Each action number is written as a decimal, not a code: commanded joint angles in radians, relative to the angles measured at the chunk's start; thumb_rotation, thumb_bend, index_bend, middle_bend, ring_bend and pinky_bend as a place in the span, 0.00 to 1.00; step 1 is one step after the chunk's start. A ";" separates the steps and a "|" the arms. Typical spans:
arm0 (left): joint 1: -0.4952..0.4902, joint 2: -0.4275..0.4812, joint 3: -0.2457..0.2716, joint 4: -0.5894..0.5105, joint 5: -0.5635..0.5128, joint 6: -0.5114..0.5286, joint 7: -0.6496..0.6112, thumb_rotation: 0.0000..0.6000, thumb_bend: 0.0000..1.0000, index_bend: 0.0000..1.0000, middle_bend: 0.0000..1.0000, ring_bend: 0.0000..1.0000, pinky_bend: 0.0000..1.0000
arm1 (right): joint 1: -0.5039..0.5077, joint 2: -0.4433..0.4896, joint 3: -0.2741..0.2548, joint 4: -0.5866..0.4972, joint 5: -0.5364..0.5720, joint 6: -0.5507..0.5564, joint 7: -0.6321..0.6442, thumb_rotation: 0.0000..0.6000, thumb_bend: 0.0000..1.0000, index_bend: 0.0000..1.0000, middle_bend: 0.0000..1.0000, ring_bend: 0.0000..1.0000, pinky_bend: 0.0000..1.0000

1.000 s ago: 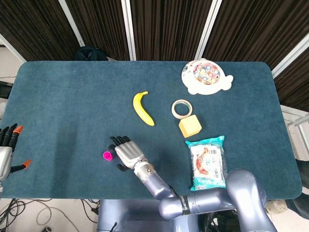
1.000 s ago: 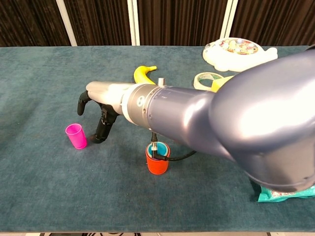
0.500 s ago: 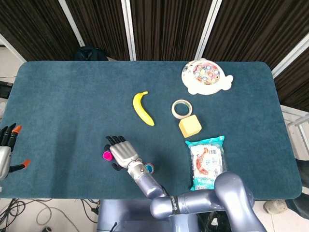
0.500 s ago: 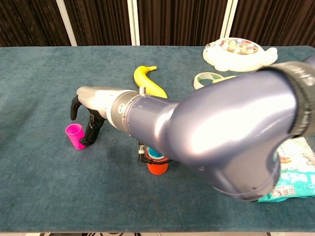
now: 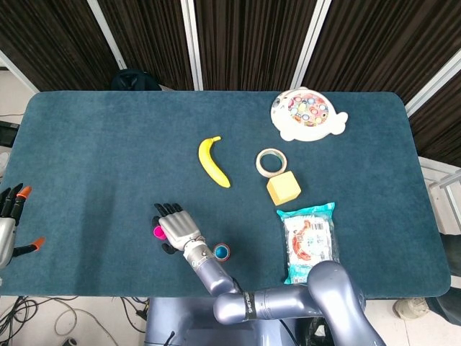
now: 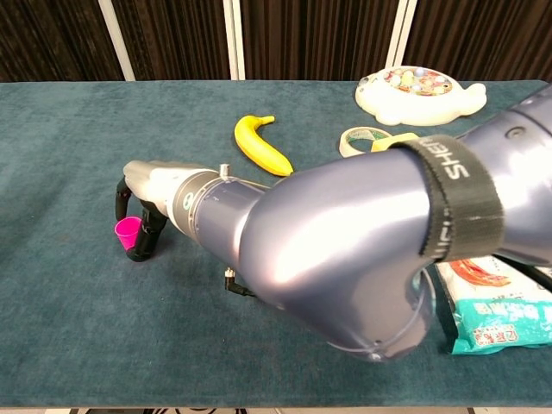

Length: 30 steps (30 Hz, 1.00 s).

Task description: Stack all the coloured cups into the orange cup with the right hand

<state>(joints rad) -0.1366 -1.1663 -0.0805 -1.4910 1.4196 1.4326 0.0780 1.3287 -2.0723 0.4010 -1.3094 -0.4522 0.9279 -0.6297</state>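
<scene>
The right hand (image 5: 173, 228) wraps its fingers around the pink cup (image 6: 128, 231) near the table's (image 5: 94, 158) front edge. At its 3 o'clock stands the orange cup (image 5: 222, 252) with a blue cup inside. The left hand (image 5: 9, 220) hangs loose with fingers apart, holding nothing.

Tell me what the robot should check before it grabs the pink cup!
1. Right robot hand is at the pink cup: ok.
2. Pink cup stands upright: ok.
3. Fingers closed firmly on the cup: cannot tell.
4. Orange cup stands free to receive it, blue cup already inside: ok.
5. Banana lies well away from the path: ok.
6. Left robot hand stays off at the table edge: ok.
</scene>
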 commanded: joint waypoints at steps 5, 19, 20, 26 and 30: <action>0.000 -0.001 0.000 -0.001 0.000 0.002 0.002 1.00 0.00 0.00 0.00 0.00 0.05 | 0.003 -0.015 0.009 0.032 0.000 -0.009 0.003 1.00 0.42 0.37 0.00 0.05 0.09; -0.001 -0.004 0.001 0.001 0.000 0.001 0.009 1.00 0.00 0.00 0.00 0.00 0.05 | 0.003 -0.037 0.031 0.072 -0.012 -0.013 0.010 1.00 0.42 0.41 0.00 0.06 0.16; -0.001 -0.004 0.001 0.001 -0.001 0.001 0.009 1.00 0.00 0.00 0.00 0.00 0.05 | 0.003 -0.039 0.033 0.074 -0.012 -0.013 0.011 1.00 0.42 0.41 0.00 0.06 0.20; -0.001 -0.005 0.002 0.001 0.001 0.000 0.010 1.00 0.00 0.00 0.00 0.00 0.05 | 0.005 -0.041 0.040 0.082 -0.013 -0.021 0.011 1.00 0.42 0.42 0.00 0.06 0.36; -0.002 -0.006 0.003 0.000 0.002 0.001 0.010 1.00 0.00 0.00 0.00 0.00 0.05 | 0.008 -0.045 0.046 0.089 -0.013 -0.024 0.008 1.00 0.42 0.43 0.00 0.06 0.44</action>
<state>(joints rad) -0.1381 -1.1720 -0.0778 -1.4907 1.4214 1.4338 0.0884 1.3366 -2.1174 0.4465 -1.2208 -0.4652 0.9039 -0.6215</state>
